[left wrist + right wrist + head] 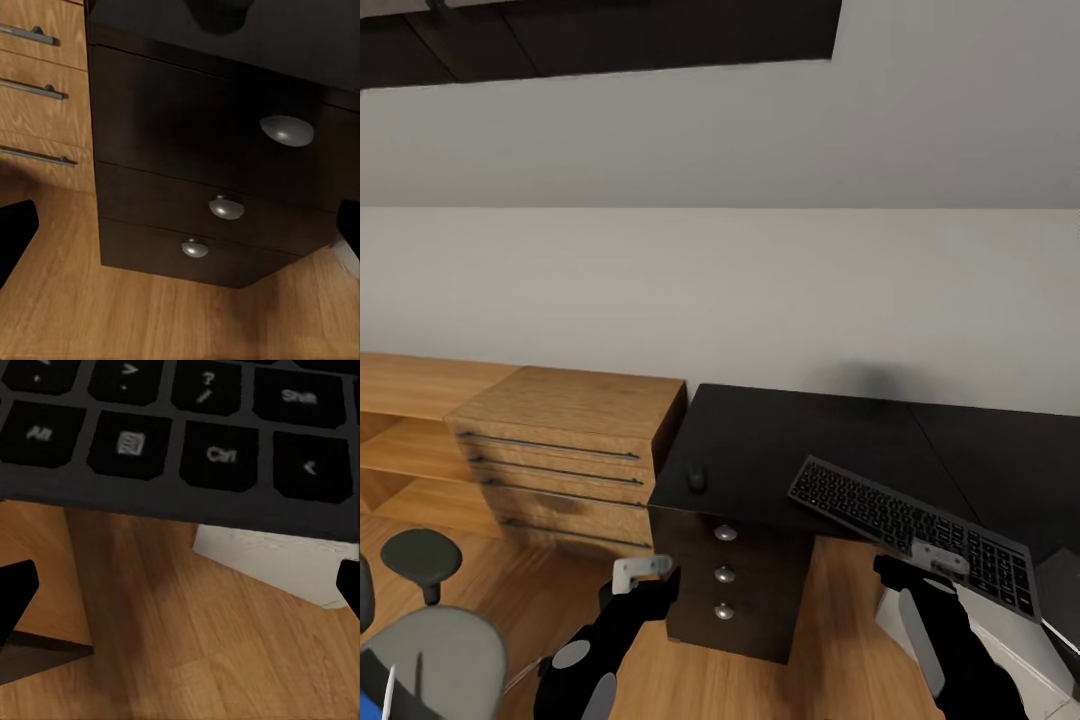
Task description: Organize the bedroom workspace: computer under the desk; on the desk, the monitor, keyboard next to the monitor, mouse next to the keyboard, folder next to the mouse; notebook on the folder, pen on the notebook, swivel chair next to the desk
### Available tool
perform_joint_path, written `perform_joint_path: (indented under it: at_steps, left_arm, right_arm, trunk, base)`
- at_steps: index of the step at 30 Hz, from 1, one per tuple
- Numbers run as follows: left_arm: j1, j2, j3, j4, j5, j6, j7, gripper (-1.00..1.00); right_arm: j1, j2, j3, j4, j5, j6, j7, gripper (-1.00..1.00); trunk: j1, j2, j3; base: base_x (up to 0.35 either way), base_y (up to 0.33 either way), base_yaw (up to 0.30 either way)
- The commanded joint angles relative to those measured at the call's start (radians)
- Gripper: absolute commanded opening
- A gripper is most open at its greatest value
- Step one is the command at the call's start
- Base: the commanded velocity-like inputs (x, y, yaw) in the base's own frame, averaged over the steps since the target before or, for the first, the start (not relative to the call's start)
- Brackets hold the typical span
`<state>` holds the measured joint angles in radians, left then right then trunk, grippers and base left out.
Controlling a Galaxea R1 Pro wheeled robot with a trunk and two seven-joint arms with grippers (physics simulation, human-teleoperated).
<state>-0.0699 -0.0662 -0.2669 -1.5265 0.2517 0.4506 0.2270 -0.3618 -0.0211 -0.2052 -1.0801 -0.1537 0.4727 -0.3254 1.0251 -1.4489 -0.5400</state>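
The desk is the reference: a black surface over a dark three-drawer pedestal. The keyboard lies tilted at the desk's front edge, overhanging it. The mouse sits on the surface near its left corner. The right gripper is at the keyboard's front edge, jaws spread wide. The left gripper hangs before the pedestal drawers, jaws open. The swivel chair stands on the floor left of the desk.

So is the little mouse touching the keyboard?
Apart. The head view shows bare black desk between the mouse and the keyboard.
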Motion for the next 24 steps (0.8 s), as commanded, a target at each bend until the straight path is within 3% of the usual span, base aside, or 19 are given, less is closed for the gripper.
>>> perform_joint_path:
  at_steps: [1, 16, 24]
  left_arm:
    - [-0.001, 0.000, -0.002, -0.001, 0.011, 0.003, 0.009, 1.00]
    - [-0.001, 0.000, -0.002, -0.001, 0.011, 0.005, 0.011, 1.00]
    - [-0.001, 0.000, -0.002, -0.001, 0.011, 0.004, 0.012, 1.00]
  right_arm:
    - [-0.001, 0.000, 0.001, -0.001, -0.011, 0.003, -0.007, 1.00]
    - [0.000, 0.005, 0.008, -0.070, -0.009, 0.010, -0.006, 1.00]
    - [0.006, 0.007, 0.007, -0.193, -0.011, 0.015, -0.006, 1.00]
  trunk:
    - [0.000, -0.001, -0.001]
    - [0.000, -0.001, -0.001]
    - [0.000, -0.001, -0.001]
  base:
    - [-0.252, 0.000, 0.000]
    - [-0.309, 0.000, 0.000]
    - [-0.068, 0.000, 0.000]
